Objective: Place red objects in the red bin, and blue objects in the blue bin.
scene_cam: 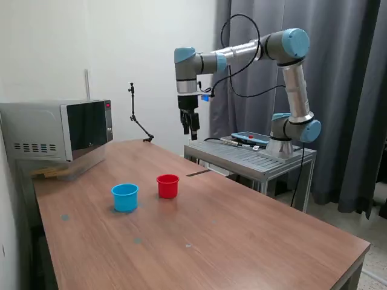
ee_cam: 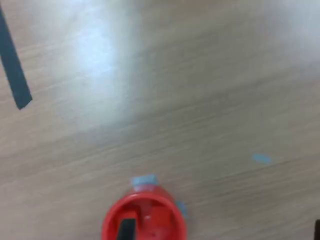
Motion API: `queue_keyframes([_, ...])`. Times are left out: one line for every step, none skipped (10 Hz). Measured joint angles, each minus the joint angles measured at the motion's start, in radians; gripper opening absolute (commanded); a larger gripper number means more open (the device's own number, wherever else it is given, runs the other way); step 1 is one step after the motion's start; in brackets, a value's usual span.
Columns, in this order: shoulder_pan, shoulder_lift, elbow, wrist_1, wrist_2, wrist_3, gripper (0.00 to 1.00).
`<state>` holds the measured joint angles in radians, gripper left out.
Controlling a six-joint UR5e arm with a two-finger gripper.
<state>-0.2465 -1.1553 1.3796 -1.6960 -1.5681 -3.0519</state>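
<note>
— Pincer [scene_cam: 191,134] of mine hangs high above the desk's [scene_cam: 242,241] far edge. It is apart, and I see nothing held in it.

— Where are the bins?

— Red bin [scene_cam: 167,185] and blue bin [scene_cam: 125,197] stand side by side, apart, near the desk's middle. My wrist view shows the red one, with something red inside.

— And the cubes?

— None lie loose on the desk. I judge the sorting nearly or fully done; next I should draw back, up and away from the bins.
</note>
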Motion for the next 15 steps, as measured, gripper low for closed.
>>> queue_keyframes([0.008, -0.035, -0.022, 0.045, 0.014, -0.068, 1.0])
queue_keyframes([0.013, -0.067, -0.045, 0.09, 0.028, -0.124, 1.0])
queue_keyframes([0.019, -0.095, -0.065, 0.13, 0.036, -0.165, 1.0])
queue_keyframes([0.032, -0.121, -0.078, 0.158, 0.039, -0.191, 1.0])
queue_keyframes([0.046, -0.149, -0.083, 0.179, 0.039, -0.204, 1.0])
queue_keyframes([0.057, -0.179, -0.081, 0.2, 0.037, -0.21, 1.0])
queue_keyframes([0.07, -0.211, -0.076, 0.221, 0.034, -0.211, 1.0])
queue_keyframes([0.082, -0.256, -0.055, 0.242, 0.03, -0.21, 1.0])
queue_keyframes([0.096, -0.309, -0.021, 0.258, 0.027, -0.21, 1.0])
queue_keyframes([0.116, -0.36, 0.019, 0.267, 0.019, -0.21, 1.0])
queue_keyframes([0.138, -0.405, 0.059, 0.272, -0.002, -0.21, 1.0])
queue_keyframes([0.158, -0.441, 0.092, 0.275, -0.024, -0.209, 1.0])
queue_keyframes([0.172, -0.466, 0.116, 0.276, -0.039, -0.207, 1.0])
queue_keyframes([0.186, -0.485, 0.135, 0.277, -0.046, -0.206, 1.0])
queue_keyframes([0.203, -0.504, 0.156, 0.277, -0.049, -0.207, 1.0])
